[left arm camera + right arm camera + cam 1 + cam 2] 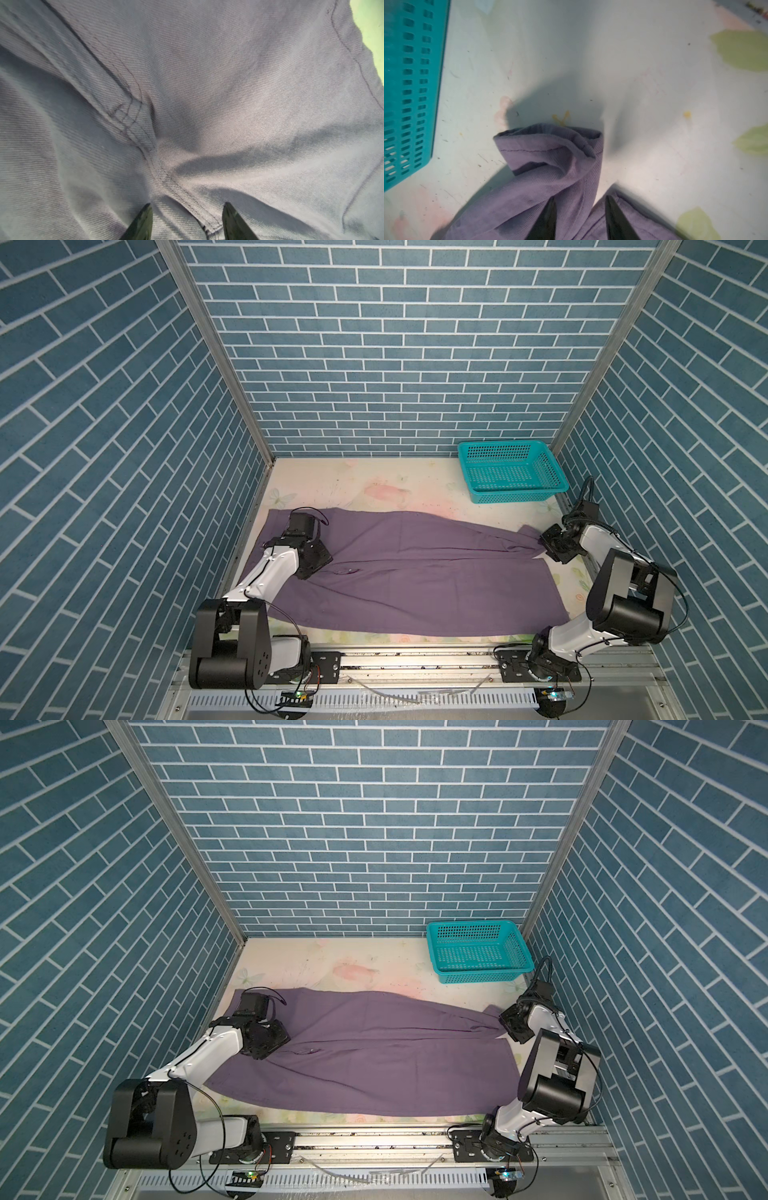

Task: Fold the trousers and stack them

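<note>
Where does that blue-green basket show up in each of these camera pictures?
Top view: basket at the far right corner of the table.
Top view: same far right corner.
Left wrist: not in it; mostly trousers.
Right wrist: basket across bare table from the bunched leg end.
Shared landmark: that bunched leg end, by the right fingers.

Looks like a robot lab booth: fake blue-brick wall panels (365, 344) on aluminium framing (216, 352) around a floral-print table (332, 489).
</note>
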You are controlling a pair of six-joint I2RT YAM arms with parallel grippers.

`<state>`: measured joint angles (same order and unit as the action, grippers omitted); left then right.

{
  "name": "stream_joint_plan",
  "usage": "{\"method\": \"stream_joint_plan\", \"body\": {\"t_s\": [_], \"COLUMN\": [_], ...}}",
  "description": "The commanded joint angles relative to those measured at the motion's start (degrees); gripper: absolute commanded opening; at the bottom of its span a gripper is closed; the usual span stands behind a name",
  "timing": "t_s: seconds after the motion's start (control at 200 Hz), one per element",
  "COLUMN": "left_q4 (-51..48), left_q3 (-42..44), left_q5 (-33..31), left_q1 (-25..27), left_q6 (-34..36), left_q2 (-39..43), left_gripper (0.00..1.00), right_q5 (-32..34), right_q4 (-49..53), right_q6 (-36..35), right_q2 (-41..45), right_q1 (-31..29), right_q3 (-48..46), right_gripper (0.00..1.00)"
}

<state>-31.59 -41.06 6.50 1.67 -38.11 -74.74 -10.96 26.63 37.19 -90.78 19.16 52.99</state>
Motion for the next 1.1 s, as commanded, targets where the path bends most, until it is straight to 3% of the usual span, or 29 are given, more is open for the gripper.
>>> {"method": "stream_joint_plan", "body": {"t_s": [0.0, 0.235, 0.455, 0.82, 1.095], "left_q4": [-0.01, 0.9, 0.48, 0.6, 0.55], "left_q3": [0.88, 2.2, 1.33, -1.89, -2.47], "left_q5": [0.51, 1.35, 1.65, 2.4, 2.18], "left_q1": [-0.35, -0.35, -0.35, -0.35, -0.35], "left_q6": [-0.23, -0.56, -0.07, 0.13, 0.11], "left_q2": [-1.02, -1.67, -2.98, -5.86, -7.12], "left_gripper": [0.56, 0.55, 0.55, 0.55, 0.55], "right_q5": [0.75, 0.15, -2.75, -4.16, -1.08], "right_q4": [1.16, -0.78, 1.13, 4.17, 5.59], "right_q6": [-0.98, 0.15, 0.16, -0.44, -3.21], "right_q2": [-2.3, -6.45, -10.47, -15.06, -16.43], "right_q1": [0.17, 0.17, 0.18, 0.05, -0.01], "right_q3": [2.41, 5.41, 10.38, 18.81, 21.19], "right_gripper": [0.38, 0.31, 0.5, 0.51, 0.38]}}
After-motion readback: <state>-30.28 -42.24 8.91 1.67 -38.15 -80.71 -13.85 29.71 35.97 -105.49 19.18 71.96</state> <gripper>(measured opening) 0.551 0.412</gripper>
